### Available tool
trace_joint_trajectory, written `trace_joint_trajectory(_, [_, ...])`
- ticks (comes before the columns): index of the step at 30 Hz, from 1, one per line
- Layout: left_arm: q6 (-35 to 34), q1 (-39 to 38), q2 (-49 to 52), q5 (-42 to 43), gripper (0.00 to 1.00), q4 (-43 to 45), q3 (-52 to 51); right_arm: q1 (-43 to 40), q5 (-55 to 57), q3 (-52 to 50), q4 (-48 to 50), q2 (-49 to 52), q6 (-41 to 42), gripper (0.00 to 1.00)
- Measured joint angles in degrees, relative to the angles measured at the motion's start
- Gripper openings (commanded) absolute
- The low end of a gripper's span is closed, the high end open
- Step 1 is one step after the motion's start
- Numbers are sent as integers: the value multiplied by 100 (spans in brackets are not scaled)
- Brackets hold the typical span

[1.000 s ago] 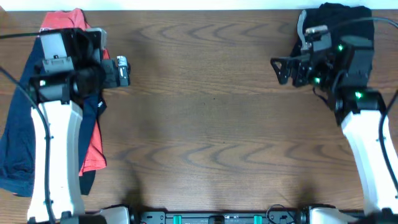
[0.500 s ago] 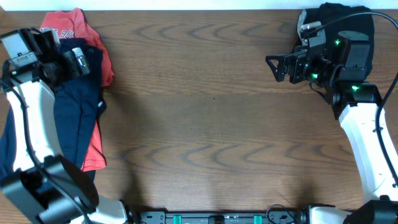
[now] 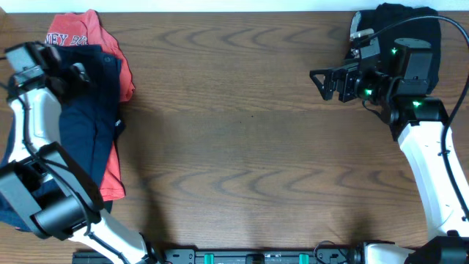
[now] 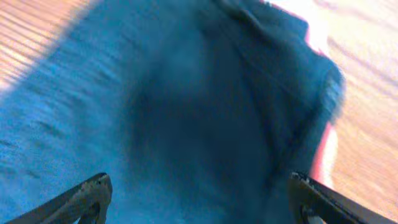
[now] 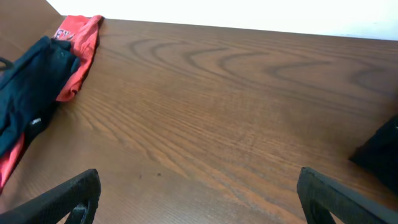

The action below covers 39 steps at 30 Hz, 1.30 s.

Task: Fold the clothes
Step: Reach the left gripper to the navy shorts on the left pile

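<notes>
Shorts [image 3: 84, 125] at left edge under splayed left gripper [image 4: 202, 196]; right gripper [image 5: 199, 193] splayed over table [image 3: 234, 132].

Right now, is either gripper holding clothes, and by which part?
Nothing held: left gripper open above the navy shorts, right gripper open over the table.

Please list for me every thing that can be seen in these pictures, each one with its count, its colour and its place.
table: one, brown wood grain, under everything.
red T-shirt: one, red with white lettering, far left corner, partly under the navy cloth.
navy garments: count unclear, dark navy, piled along the left edge on the red T-shirt.
black garment: one, black with a grey-white strip at its edge, far right corner.
left gripper: one, black fingers, open, over the navy garments.
right gripper: one, black fingers, open, above bare table beside the black garment.
</notes>
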Motion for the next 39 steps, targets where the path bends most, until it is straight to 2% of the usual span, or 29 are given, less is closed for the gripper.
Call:
trace_joint_trajectory(8, [402,116,186,-817,91,433,0,221,0,0,0,9,-2,98])
trace_joint_trajectory(17, [590,334,907,-1231,92,533,0,249,4,0,-37,20,-2,97])
trace_joint_trajectory(28, [708,439,951,-1480,91,800,0,264,4,0,-35,20,-2,96])
trace_joint_trajectory(33, [721,439,955,-1674,79,850,0,264,4,0,-37,20,-2,94])
trace_joint_trajectory(35, [728,439,955,-1711,70,852,0,264,4,0,-35,20,-2,93])
trace_joint_trajectory(38, [785,442,957,-1779,49,855,0,264,4,0,-37,20,0,92])
trace_joint_trajectory(39, [765,439,957,-1790,45,857,0,264,4,0,-37,20,-2,92])
